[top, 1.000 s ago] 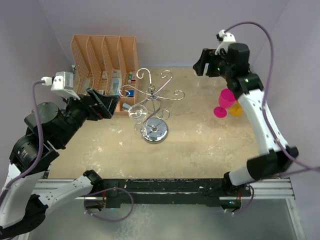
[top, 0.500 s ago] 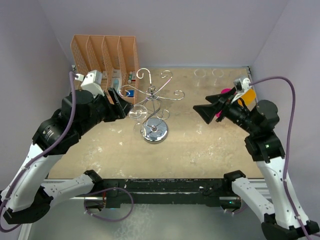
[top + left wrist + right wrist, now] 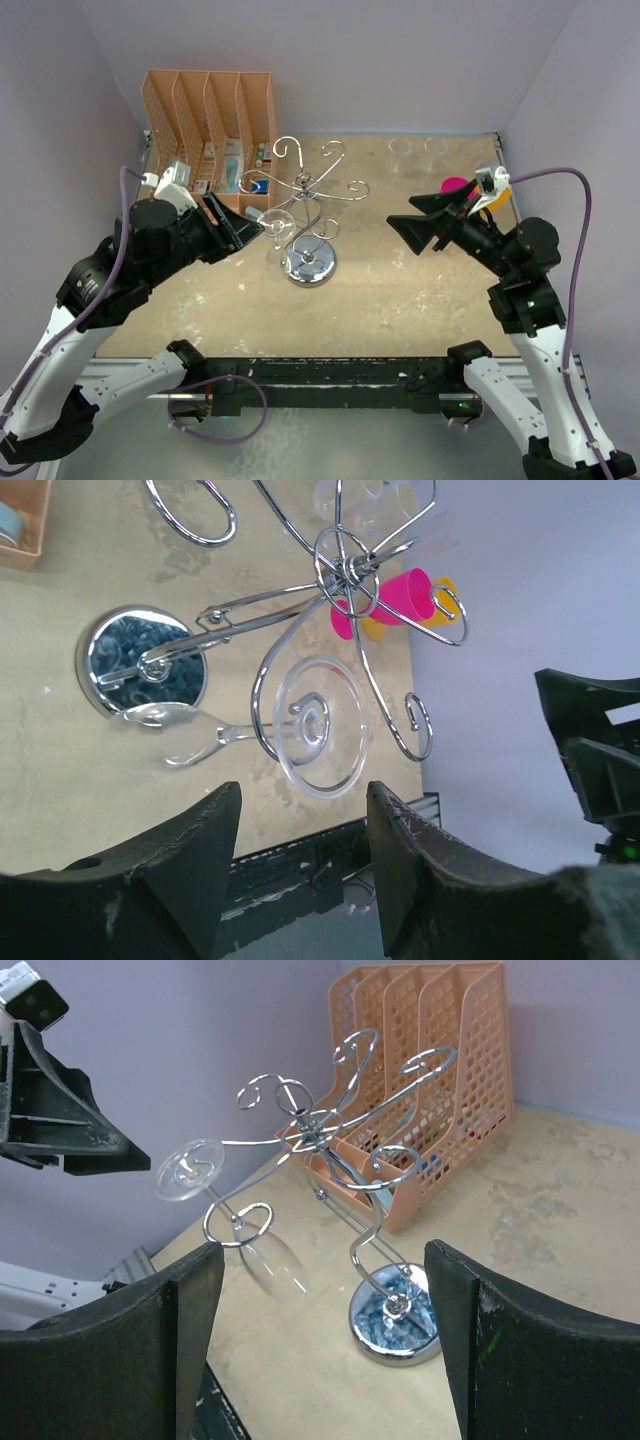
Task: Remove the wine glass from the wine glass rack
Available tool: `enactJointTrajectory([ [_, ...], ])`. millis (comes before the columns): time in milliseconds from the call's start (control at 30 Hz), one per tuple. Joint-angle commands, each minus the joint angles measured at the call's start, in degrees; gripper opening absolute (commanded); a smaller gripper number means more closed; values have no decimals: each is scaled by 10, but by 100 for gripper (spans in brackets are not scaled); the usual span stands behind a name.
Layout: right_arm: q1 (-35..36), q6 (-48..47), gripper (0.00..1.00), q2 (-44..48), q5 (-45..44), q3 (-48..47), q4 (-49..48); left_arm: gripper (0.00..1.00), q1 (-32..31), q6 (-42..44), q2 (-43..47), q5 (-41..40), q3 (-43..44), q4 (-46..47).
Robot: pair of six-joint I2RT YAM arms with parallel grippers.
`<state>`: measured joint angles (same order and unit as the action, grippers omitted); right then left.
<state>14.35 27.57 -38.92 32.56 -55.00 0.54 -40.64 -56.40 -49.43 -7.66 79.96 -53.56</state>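
The wine glass rack (image 3: 308, 205) stands mid-table, a silver wire stand with curled arms on a round chrome base. One clear wine glass (image 3: 275, 226) hangs upside down from its near-left arm. My left gripper (image 3: 243, 226) is open, level with the glass and just left of it, not touching. In the left wrist view the glass foot (image 3: 320, 725) lies ahead of my open gripper (image 3: 300, 825). My right gripper (image 3: 403, 210) is open and empty to the right of the rack. In the right wrist view (image 3: 320, 1260) it faces the rack (image 3: 370, 1210) and the glass (image 3: 270, 1255).
An orange slotted file organizer (image 3: 210, 110) stands behind the rack at the back left. A pink cup (image 3: 455, 186) and an orange cup (image 3: 497, 188) sit behind my right gripper. Two clear glasses (image 3: 400, 147) stand at the back wall.
My right arm has swung forward from the back and now points its open gripper at the rack. My left gripper has moved closer to the hanging glass.
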Motion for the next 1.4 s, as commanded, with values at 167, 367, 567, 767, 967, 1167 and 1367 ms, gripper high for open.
enactJointTrajectory([
  [167, 1, 9, 83, 14, -1, -6, -15, 53, -3, -39, -21, 47, -16, 48],
  [367, 0, 9, 83, 19, -14, -4, -11, 44, -3, -62, -30, 16, -18, 44],
  [567, 0, 5, 83, 18, -20, -9, -6, 33, -3, -69, -43, 15, -17, 40],
  [767, 0, -2, 83, 15, -28, -11, -4, 33, -3, -71, -43, 7, -19, 32],
  [967, 0, -10, 83, 9, -34, -16, 1, 27, -3, -70, -46, 7, -19, 29],
  [1167, 0, -15, 83, 7, -36, -19, 5, 20, -3, -76, -44, 5, -22, 32],
  [1367, 0, -20, 83, 9, -40, -23, 16, 14, -3, -79, -41, 8, -24, 32],
])
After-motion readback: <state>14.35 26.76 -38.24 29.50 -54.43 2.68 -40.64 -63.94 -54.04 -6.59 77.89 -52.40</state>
